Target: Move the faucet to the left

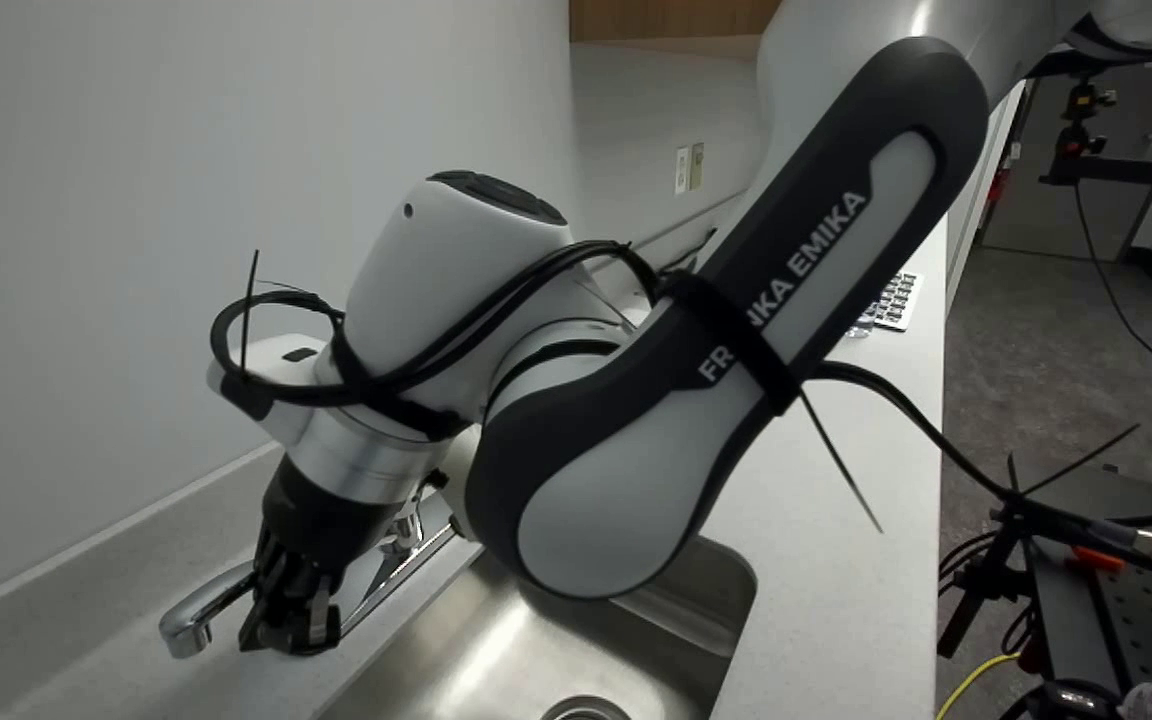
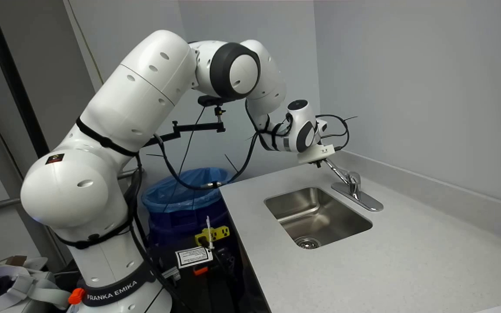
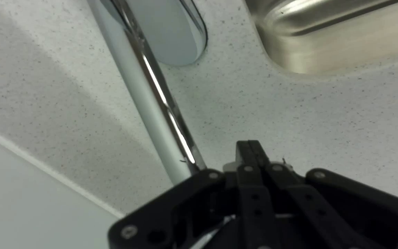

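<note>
The chrome faucet stands on an oblong base plate behind the sink; it shows in both exterior views [image 1: 191, 620] [image 2: 353, 183]. Its spout reaches away from the base over the countertop, beside the basin. In the wrist view the spout [image 3: 157, 100] runs diagonally down to my gripper [image 3: 249, 143]. My gripper's fingertips are pressed together with nothing between them. They are on the sink side of the spout, close to its outer end. Whether the gripper touches the spout I cannot tell. In an exterior view my gripper [image 1: 288, 640] hides part of the spout; elsewhere its fingers are hidden by the wrist.
The steel sink basin [image 1: 496, 640] [image 2: 342, 224] is set in the pale speckled countertop [image 2: 407, 252]. A wall with a low backsplash [image 2: 429, 184] runs behind the faucet. A keyboard [image 1: 898, 300] lies farther along the counter. A blue-lined bin [image 2: 185, 191] stands beyond the counter's edge.
</note>
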You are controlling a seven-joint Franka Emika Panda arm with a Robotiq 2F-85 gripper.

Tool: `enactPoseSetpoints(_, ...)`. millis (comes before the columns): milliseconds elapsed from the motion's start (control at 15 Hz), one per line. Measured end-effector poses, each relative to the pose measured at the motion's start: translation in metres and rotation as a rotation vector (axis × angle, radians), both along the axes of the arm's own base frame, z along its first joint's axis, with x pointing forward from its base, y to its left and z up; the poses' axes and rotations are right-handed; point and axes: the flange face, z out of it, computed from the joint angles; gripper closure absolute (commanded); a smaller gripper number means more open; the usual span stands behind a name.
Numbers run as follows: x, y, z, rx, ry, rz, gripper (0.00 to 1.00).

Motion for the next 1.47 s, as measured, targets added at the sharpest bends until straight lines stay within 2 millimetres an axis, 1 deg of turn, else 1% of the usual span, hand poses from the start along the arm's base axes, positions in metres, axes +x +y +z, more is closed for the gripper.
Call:
enactPoseSetpoints(600,0.000,-0.002,0.000,0.016,0.003,-0.008,1.00)
enactPoseSetpoints(867,0.003,-0.017,0.005,0.027,0.060,-0.053,1.00)
enactPoseSetpoints(1067,0.003,-0.031,0.011,0.039,0.152,-0.101,1.00)
enactPoseSetpoints(1267,-0.004,-0.041,0.020,0.059,0.258,-0.146,1.00)
enactPoseSetpoints(1467,-0.017,-0.049,0.028,0.081,0.348,-0.179,1.00)
